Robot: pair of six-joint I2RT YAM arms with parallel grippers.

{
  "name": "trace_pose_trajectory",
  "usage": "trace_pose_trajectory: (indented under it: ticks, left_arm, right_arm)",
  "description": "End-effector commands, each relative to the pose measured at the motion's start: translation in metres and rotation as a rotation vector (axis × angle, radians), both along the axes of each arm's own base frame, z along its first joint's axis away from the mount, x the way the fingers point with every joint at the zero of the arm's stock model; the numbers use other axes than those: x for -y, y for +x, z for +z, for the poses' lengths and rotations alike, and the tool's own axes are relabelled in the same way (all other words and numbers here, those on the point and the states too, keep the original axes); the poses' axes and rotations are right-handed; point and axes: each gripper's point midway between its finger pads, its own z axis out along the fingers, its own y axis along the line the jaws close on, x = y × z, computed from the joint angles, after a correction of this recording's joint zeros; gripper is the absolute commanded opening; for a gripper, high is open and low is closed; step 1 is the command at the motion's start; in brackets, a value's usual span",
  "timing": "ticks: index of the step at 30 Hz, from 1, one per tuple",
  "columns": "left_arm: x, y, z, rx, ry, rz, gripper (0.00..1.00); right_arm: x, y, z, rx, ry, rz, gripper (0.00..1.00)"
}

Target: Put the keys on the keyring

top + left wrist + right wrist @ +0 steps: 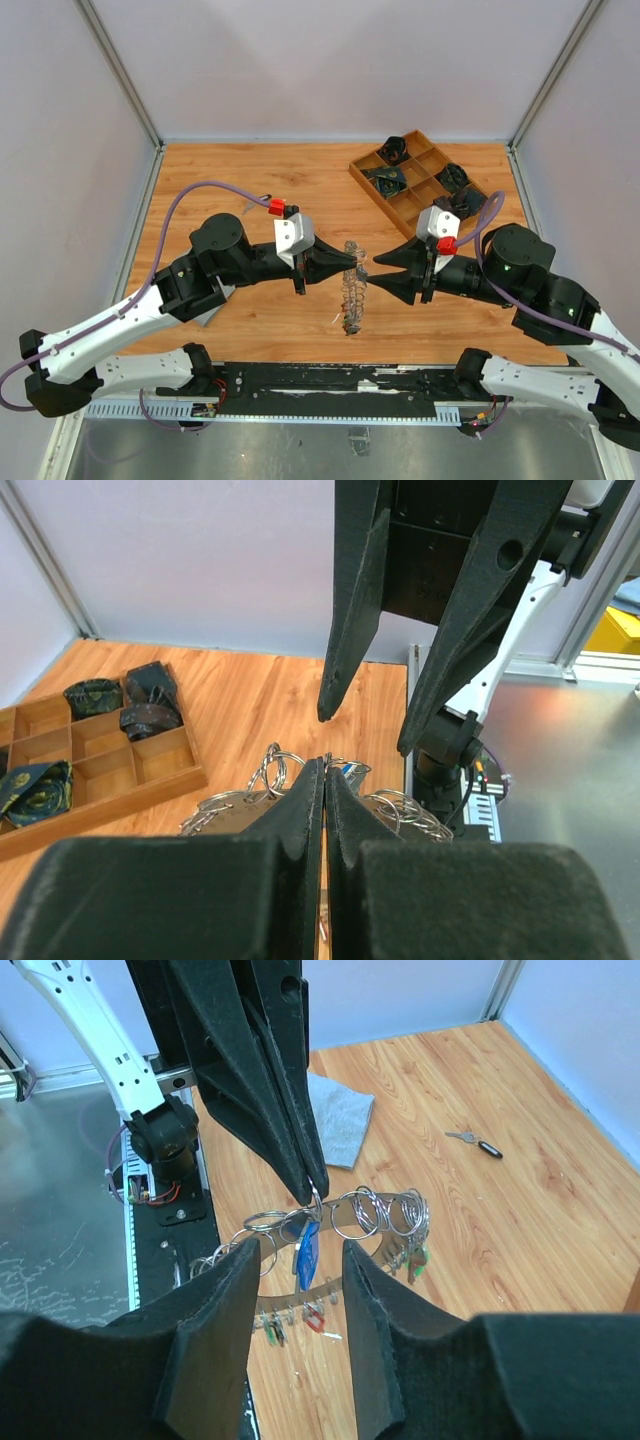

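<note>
**Steady pinch on the ring, clean exit for the open fingers**

The keyring (372,1212) hangs clear of the desk (520,1220) between the two arms. The left end effector (310,1182) has its fingers pressed together on the ring's wire. It pinches the ring at one spot, and the crowd of keys and small loops sags away to either side. The right end effector (300,1248) faces it with fingers spread, one on each side of a blue-tagged key (307,1255) that dangles from the ring just below the left's tips. Neither finger appears to touch the tag.

The blue-tagged key looks to be on the ring, though whether its loop sits fully round the wire is too small to tell. Doing this step well depends mostly on the left arm. The whole bunch hangs from that one pinch, so it should neither slacken nor twist.

The right arm would do best to back straight out along its own line with the fingers wide, so neither catches the tag or a neighbouring loop. If the key turns out to be only half on, the tag's flat faces are the better grip, not the blade.

A loose key (472,1140) with a dark tag lies flat on the desk, well apart from the ring, and is likely the next one to fetch.
</note>
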Motion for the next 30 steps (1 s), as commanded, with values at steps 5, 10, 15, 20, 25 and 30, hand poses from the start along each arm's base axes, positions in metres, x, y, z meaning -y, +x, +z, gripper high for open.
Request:
trace_pose_trajectory:
  ticks: [5,10,15,20,25,30]
  left_arm:
    - [-0.008,-0.007,0.041,0.064,-0.12,-0.005,0.0]
    - [-0.009,-0.008,0.042,0.067,-0.122,-0.006,0.0]
    - [-0.009,-0.008,0.042,0.067,-0.123,-0.005,0.0]
    - [-0.011,-0.008,0.043,0.069,-0.123,-0.002,0.0]
    - [-0.011,-0.008,0.041,0.068,-0.121,0.0,0.01]
    - [-0.011,-0.008,0.041,0.07,-0.12,-0.001,0.01]
  right_arm:
    - [-0.012,-0.004,-0.008,-0.022,-0.013,0.044,0.41]
    - [-0.015,-0.004,-0.013,-0.031,-0.026,0.05,0.39]
    - [-0.018,-0.003,-0.017,-0.041,-0.038,0.054,0.31]
    - [-0.016,-0.001,-0.016,-0.039,-0.036,0.039,0.18]
    - [-0.009,0.002,-0.01,-0.025,-0.021,0.005,0.1]
    - [-0.006,0.002,-0.01,-0.024,-0.026,-0.002,0.07]
